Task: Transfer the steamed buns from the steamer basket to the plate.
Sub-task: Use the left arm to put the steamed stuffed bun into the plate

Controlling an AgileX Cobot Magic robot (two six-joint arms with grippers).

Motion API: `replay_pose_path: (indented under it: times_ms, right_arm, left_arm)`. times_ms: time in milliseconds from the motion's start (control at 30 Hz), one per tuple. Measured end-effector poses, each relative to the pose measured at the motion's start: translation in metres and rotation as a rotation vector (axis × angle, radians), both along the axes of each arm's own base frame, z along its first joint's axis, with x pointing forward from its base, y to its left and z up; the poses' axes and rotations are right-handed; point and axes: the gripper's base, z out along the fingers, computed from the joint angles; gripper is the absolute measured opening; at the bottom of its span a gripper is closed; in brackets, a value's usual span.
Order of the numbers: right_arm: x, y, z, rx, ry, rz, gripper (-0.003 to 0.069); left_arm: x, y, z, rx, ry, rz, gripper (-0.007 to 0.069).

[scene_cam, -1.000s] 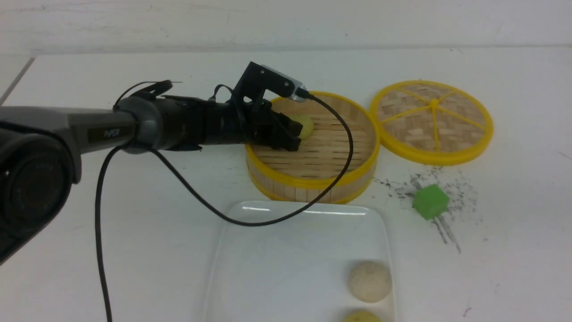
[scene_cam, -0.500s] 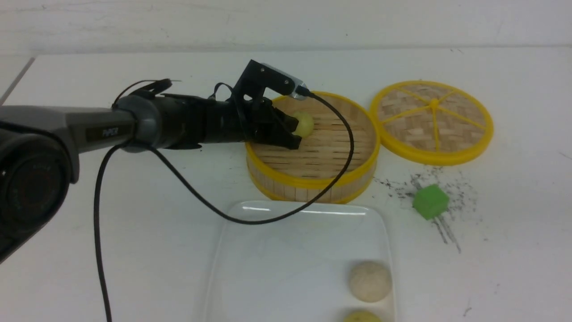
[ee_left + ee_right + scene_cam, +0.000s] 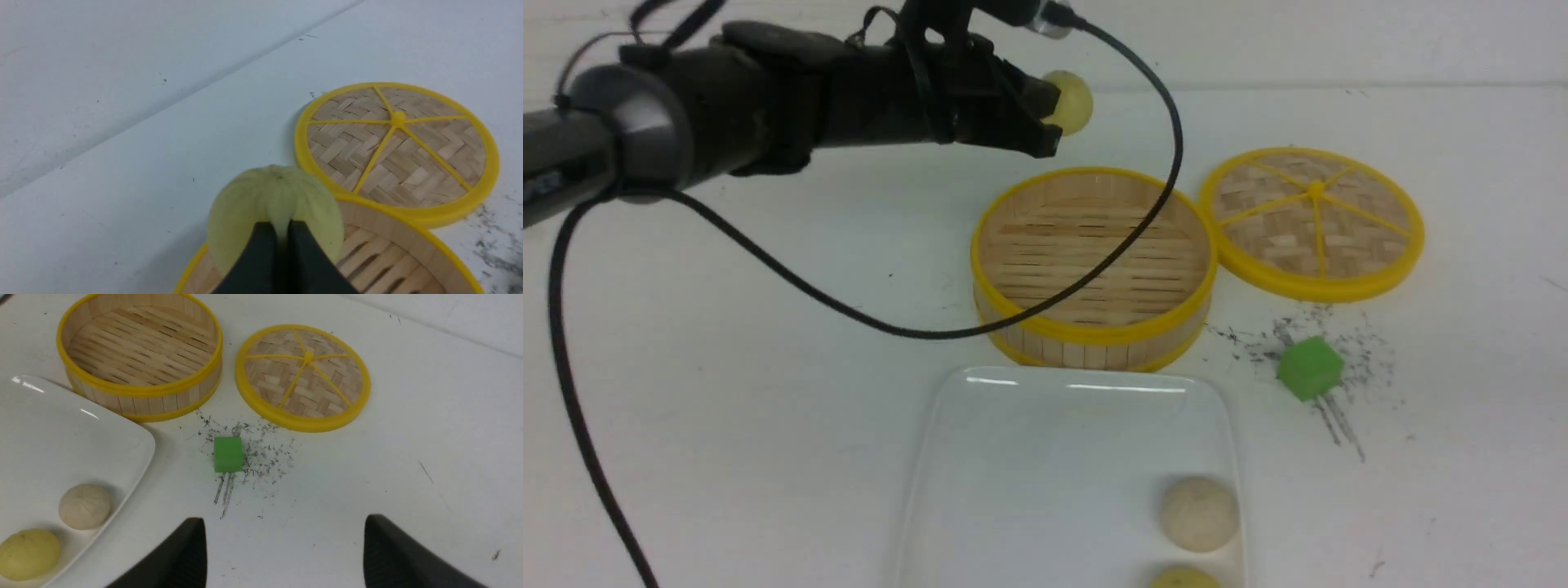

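raised above steamer basket (image 3: 1094, 333): left pincer (image 3: 1052, 113) clamping bun (image 3: 1075, 100) | white tabletop (image 3: 768, 367), black scuffs (image 3: 1339, 425)

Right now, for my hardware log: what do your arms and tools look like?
The left arm is grey tubing with white lettering, black wrist, looping black cable. The left tool has slim black fingers; the right tool, two black wedges.

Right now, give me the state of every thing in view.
Left gripper: shut on held bun, aloft.
Held bun: pinched, in the air.
Steamer basket: empty, uncovered.
Lid: off, flat beside the basket.
Plate: carries two buns.
Beige bun: on plate.
Yellow bun: on plate.
Right gripper: open, empty.
Green cube: on table.
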Motion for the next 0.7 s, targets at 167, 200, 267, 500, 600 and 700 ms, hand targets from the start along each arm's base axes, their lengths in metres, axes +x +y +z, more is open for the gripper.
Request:
replay_pose_path:
  times_ms: [167,200,267,500,600,700]
  right_arm:
    - [0.0,0.0,0.001,0.003,-0.008,0.001,0.0504]
    - [0.001,0.0,0.001,0.006,-0.017,0.003,0.0504]
    - [0.001,0.001,0.002,0.009,-0.025,0.004,0.0504]
    - [0.001,0.001,0.002,0.011,-0.029,0.005,0.0491]
    - [0.001,0.001,0.002,0.01,-0.029,0.005,0.0482]
    - [0.003,0.002,-0.003,0.004,-0.016,0.005,0.0477]
  left_arm:
    - [-0.03,0.01,0.023,0.061,0.091,-0.029,0.002]
    - [-0.041,0.014,0.03,0.08,0.149,-0.026,0.002]
    - [-0.059,0.023,0.039,0.135,0.233,-0.003,0.002]
    - [-0.099,0.05,0.046,0.248,0.563,0.166,0.002]
    - [-0.11,0.049,0.041,0.24,0.686,0.135,0.002]
    - [-0.123,0.041,0.029,0.186,0.818,0.041,0.002]
